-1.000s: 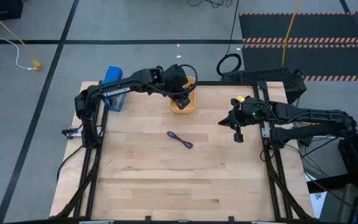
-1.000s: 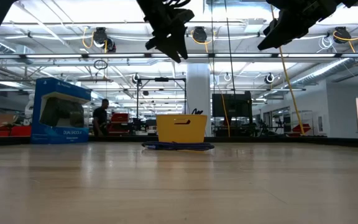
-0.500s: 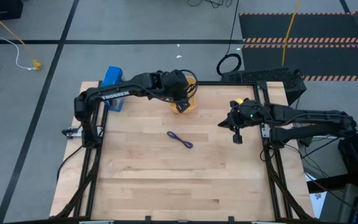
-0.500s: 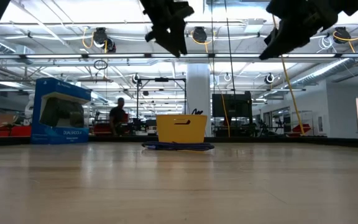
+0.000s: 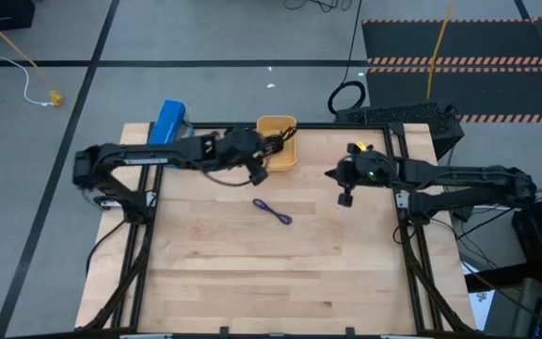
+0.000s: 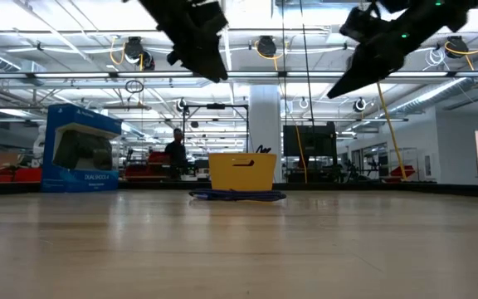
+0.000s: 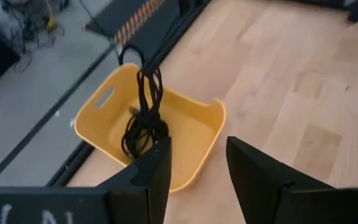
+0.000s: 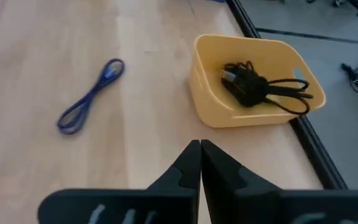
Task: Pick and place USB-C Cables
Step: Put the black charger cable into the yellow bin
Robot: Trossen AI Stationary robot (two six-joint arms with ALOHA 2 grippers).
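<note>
The yellow tray [image 5: 277, 132] stands at the table's far edge. A black USB-C cable bundle [image 7: 145, 118] [image 8: 252, 86] lies inside it, with loops reaching up to the right rim. Whether it is one bundle or two, I cannot tell. The blue-purple cable [image 5: 273, 212] [image 8: 91, 97] lies flat on the table, near of the tray. My left gripper [image 5: 257, 171] [image 7: 197, 168] is open, in the air just near-left of the tray. My right gripper [image 5: 344, 198] [image 8: 200, 158] is shut, hovering right of the blue-purple cable.
A blue box [image 5: 167, 122] [image 6: 81, 149] stands at the far left corner. A thick black cord ring [image 5: 346, 97] lies on the floor beyond the far edge. Black frame rails [image 5: 139, 235] run along the table's sides. A person [image 6: 175, 149] is far behind.
My left gripper has drawn back from above the tray toward the table's left and a little nearer, leaving the tray uncovered in the high view. My right gripper has shifted slightly toward the left and far edge. The cables and tray have stayed put.
</note>
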